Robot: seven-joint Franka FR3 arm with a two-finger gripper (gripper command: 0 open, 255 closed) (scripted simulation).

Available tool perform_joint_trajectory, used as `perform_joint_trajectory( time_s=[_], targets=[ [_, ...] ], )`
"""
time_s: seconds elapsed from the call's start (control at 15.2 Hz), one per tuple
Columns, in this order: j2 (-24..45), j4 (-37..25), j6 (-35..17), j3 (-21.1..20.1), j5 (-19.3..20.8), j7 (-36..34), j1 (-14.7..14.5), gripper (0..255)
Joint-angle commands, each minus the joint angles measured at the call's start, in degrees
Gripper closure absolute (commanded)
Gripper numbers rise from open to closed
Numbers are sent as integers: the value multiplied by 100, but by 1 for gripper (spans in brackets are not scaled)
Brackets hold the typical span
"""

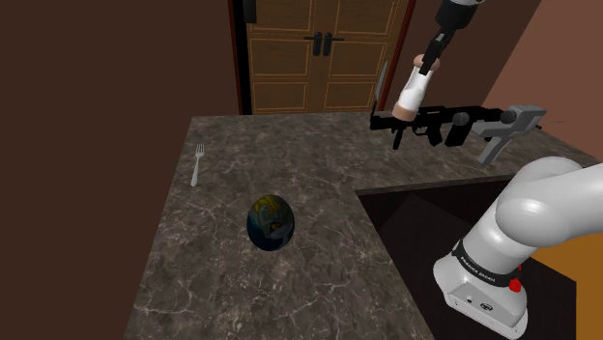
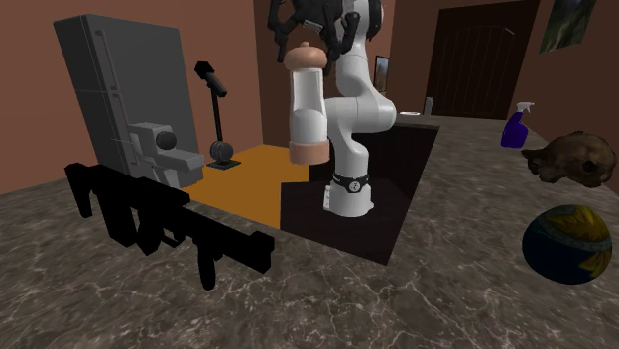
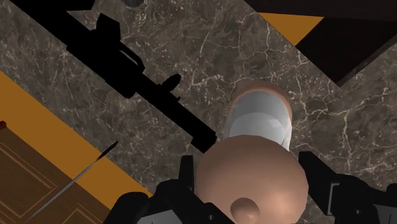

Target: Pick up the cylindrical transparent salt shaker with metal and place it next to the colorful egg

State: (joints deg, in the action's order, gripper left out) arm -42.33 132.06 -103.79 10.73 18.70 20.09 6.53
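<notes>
Shaker (image 3: 254, 172): its pinkish cap sits right under my wrist, the pale body hanging below, up in the air over the counter's (image 1: 319, 280) far edge.
Gripper (image 3: 251, 167): my two fingers are closed on the cap from both sides; I hold nothing else.
Rifle (image 1: 425, 124): black, lying along the far edge, off to one side of the shaker.
Egg (image 1: 270, 220): dark blue-green and yellow, mid-counter near the cut-out's inner corner, well apart from the shaker.
Fork (image 1: 197, 162): by the far corner at the shoulder view's left, off my path.
Step, I judge: carry across to the egg.
Doing it well: stay clear of the rifle, keep the shaker upright, come down just beside the egg without nudging it, and seat the base flat before letting go.
</notes>
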Motion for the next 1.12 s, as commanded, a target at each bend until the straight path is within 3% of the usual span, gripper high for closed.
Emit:
perform_joint_trajectory(
  time_s=[0.0, 0.2, 1.06],
  targets=[
    [38, -196, 157, -23, -28, 29, -10, 255],
    [97, -431, 330, -44, -56, 67, -20, 255],
    [729, -898, 600, -1621, -696, -1669, -480, 255]
  ],
)
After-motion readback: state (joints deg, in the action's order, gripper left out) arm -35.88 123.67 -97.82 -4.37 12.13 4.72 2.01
